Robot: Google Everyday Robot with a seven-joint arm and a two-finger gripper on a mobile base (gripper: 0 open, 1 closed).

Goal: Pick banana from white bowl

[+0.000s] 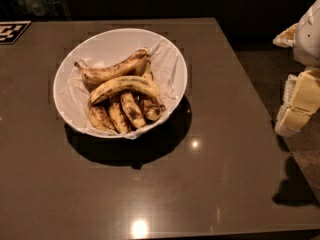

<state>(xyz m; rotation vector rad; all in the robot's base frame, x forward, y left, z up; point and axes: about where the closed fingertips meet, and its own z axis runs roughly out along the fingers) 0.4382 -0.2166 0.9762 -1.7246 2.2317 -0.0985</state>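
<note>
Since the banana [127,85] looked ripe and soft, light but easily bruised, a gentle hold across its middle seemed best, where it arched over the other bananas [120,116]. It lay in the bowl [115,43], well apart from the gripper [300,100], which hung beyond the table [210,184] edge, seemingly touching nothing; apart or together, I could not tell

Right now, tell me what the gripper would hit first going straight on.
The gripper sits past the table's right edge and seems to point down. Straight on it would probably meet the floor first, well clear of the bowl, though depth is unclear.
</note>
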